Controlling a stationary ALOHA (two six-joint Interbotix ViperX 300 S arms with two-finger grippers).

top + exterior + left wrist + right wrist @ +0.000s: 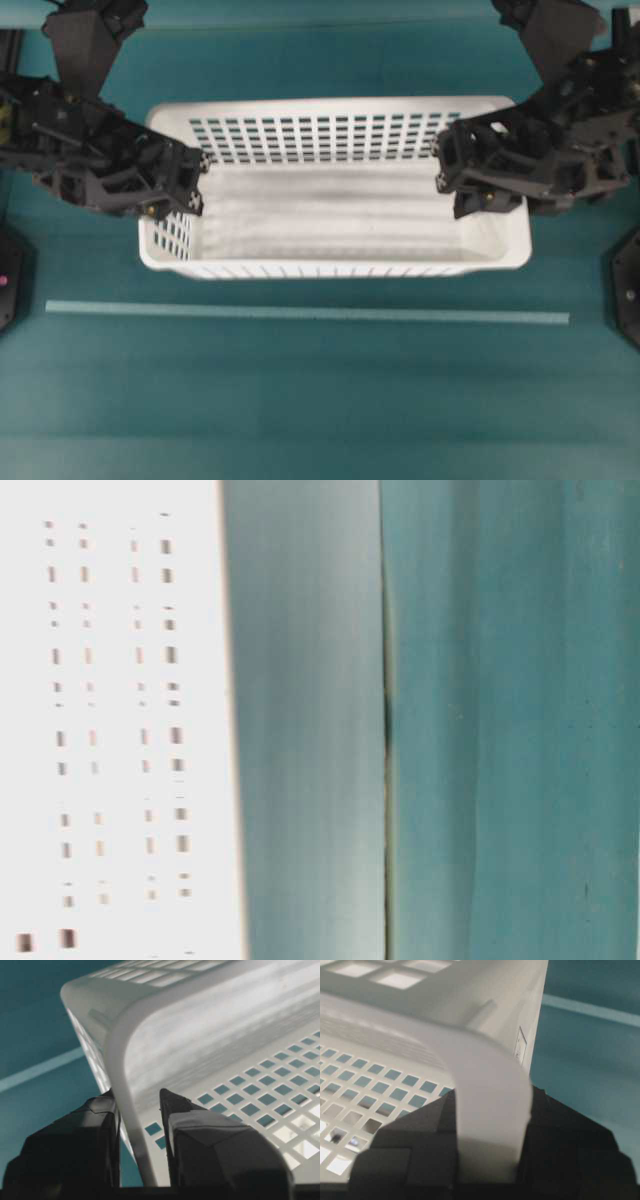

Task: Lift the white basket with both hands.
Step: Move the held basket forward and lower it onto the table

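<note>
Both ends of the white basket [335, 215] above your tabletop [300, 400] are gripped, left gripper [192, 182] and right gripper [450, 178] fingers clamped over its rim; lift appears begun.

We see the basket [335, 185] between our left claw [190, 185] and right claw [447, 175], a strip [307, 314] in front.

Even soft lighting, white basket [110, 720] overexposed at table level, wrist close-ups blurred
</note>
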